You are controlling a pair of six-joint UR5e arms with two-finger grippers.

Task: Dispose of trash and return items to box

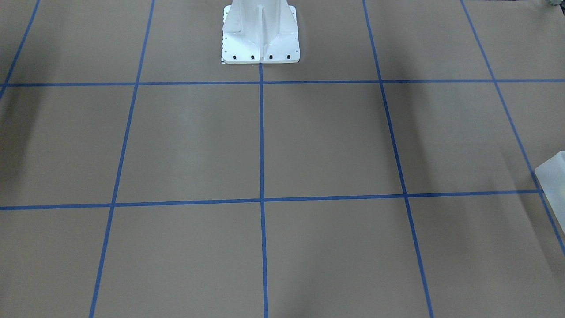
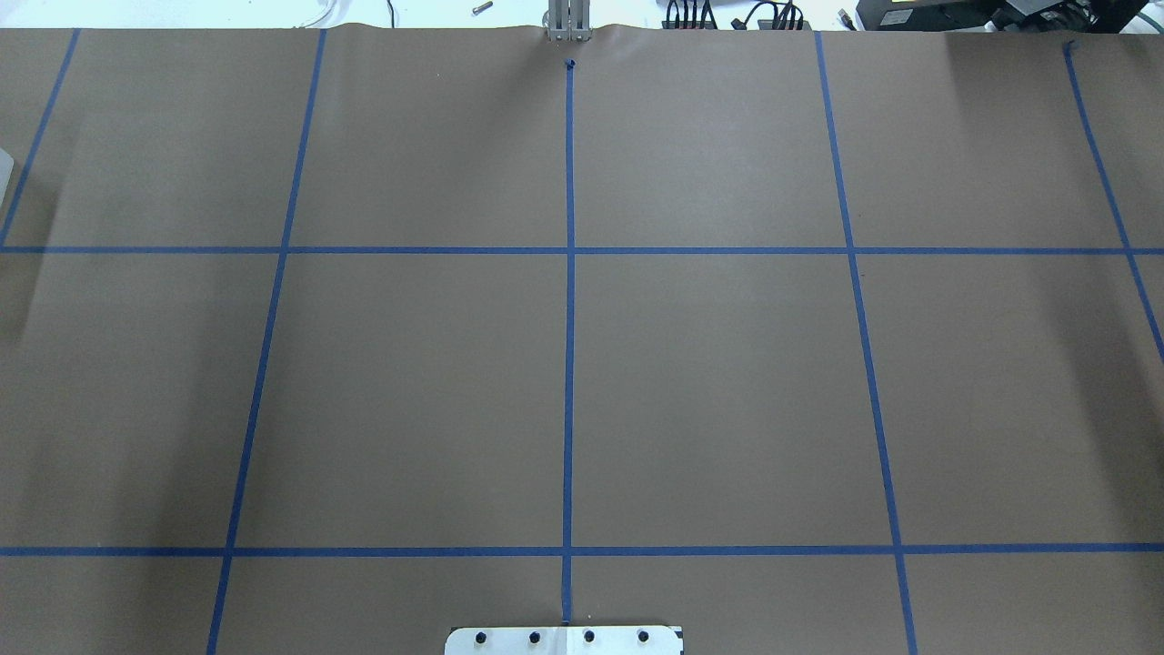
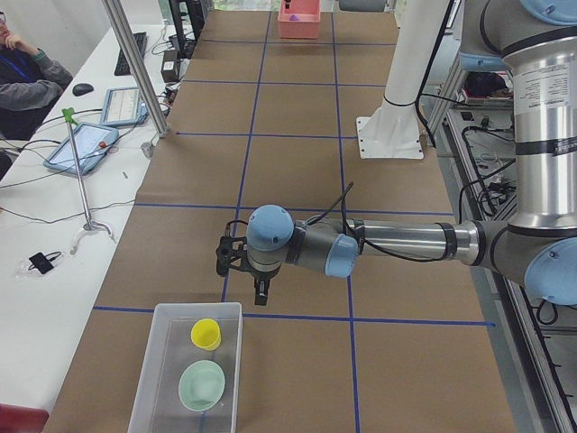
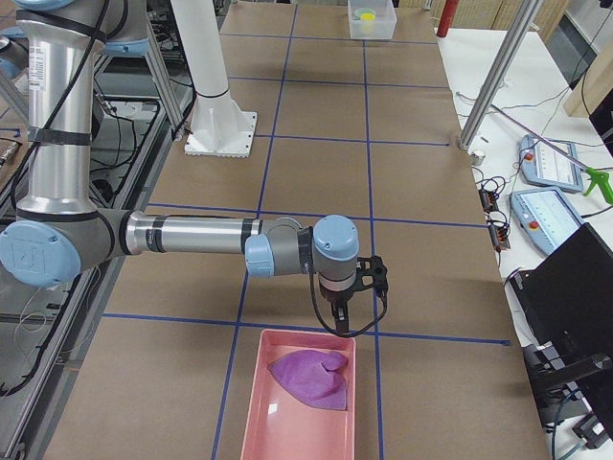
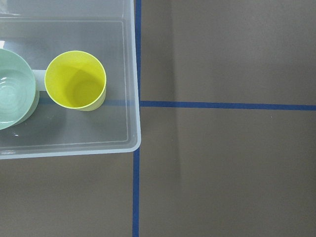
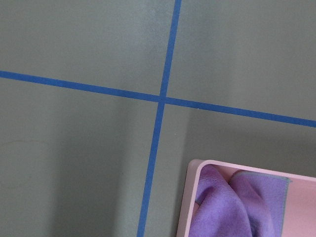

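A brown-papered table point(image 2: 709, 391) gridded with blue tape point(image 2: 569, 273) fills the overhead view, the white pedestal point(image 1: 260, 39) at top centre of the front view and a desk point(image 3: 36, 271) with tablets point(image 3: 81, 149) down the left side view's left edge. The box point(image 3: 149, 379) sits at that view's lower left, cut off by the frame, holding a green bowl point(image 3: 201, 385) and a yellow cup point(image 3: 206, 333); a pink tray point(image 4: 287, 431) with a purple cloth point(image 4: 308, 379) lies at the right side view's bottom centre. The left gripper point(image 3: 261, 296) hangs near the box and the right gripper point(image 4: 340, 326) near the tray; whether their jaws are wide or narrow I cannot tell.
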